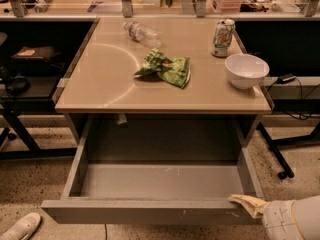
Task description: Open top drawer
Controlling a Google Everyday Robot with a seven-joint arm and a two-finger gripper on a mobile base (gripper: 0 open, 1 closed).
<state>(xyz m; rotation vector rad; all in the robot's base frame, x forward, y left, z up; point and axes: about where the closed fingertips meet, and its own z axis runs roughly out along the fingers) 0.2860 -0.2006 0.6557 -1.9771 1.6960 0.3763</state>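
Contact sits at the front right corner of the top drawer [150, 211], where the pale, yellowish tip of the gripper [246, 203] lies along the upper edge of the drawer front. Whether the gripper is parted or closed on that edge cannot be told from this angle. Behind the tip, the arm's white, rounded wrist [292, 219] fills the lower right corner of the view.

The top drawer stands pulled far out from under the table [100, 84], its flat grey front nearest the camera and its grey floor and side walls fully in view. Small pale scratch marks show on the front just left of the gripper, and a few more on the drawer floor right of centre.

On the beige tabletop above, a crumpled green bag [167, 69] lies near the middle. A white bowl [246, 70] stands upright near the right edge, and a drink can [223, 37] stands upright just behind it. A clear plastic bottle [142, 33] lies on its side toward the back, left of the can.

A black cable [295, 91] trails to the right of the table. A white shoe [21, 226] rests on the speckled floor [30, 184] at the lower left.
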